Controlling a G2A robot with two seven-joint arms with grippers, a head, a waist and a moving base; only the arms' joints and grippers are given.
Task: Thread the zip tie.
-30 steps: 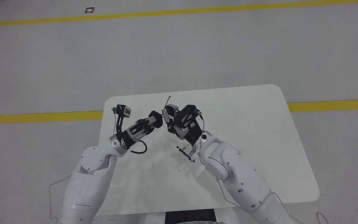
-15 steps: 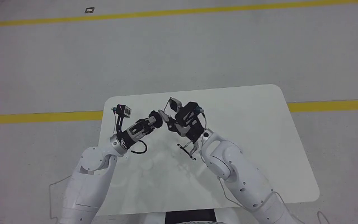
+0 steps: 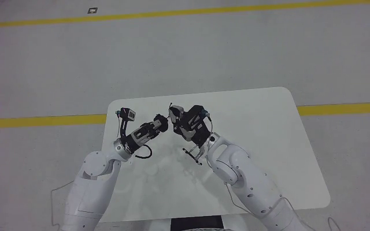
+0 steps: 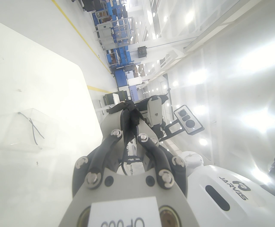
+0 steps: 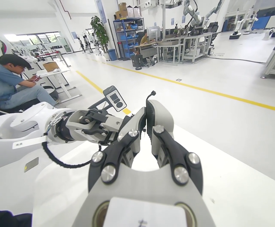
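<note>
Two sets of fingers meet above worktop (image 3: 260, 115) | right fingers (image 5: 161, 116) clamped on zip tie (image 5: 150, 95), head poking past their tips | left fingers (image 4: 125, 120) closed just beside, contents unclear | risk: thin tie flexes or slips, tail misses head slot

This is a robotics lab in a large industrial hall. The polished white floor (image 5: 214, 71) carries yellow lines (image 5: 193, 85) that mark lanes. Along the far side stand a shelf (image 5: 129, 28) stocked with blue bins and metal workbenches (image 5: 182, 43) crowded with gear, with a grey robot arm (image 5: 191, 10) above them. A row of humanoid robots (image 5: 88, 43) stands near a potted plant (image 5: 97, 28), and more white robots (image 5: 236, 25) stand farther off. The left wrist view shows blue racks (image 4: 120, 58) and a high ceiling (image 4: 214, 64) dotted with lights. The white desk (image 3: 260, 133) stands on the open floor, across a yellow line.
</note>
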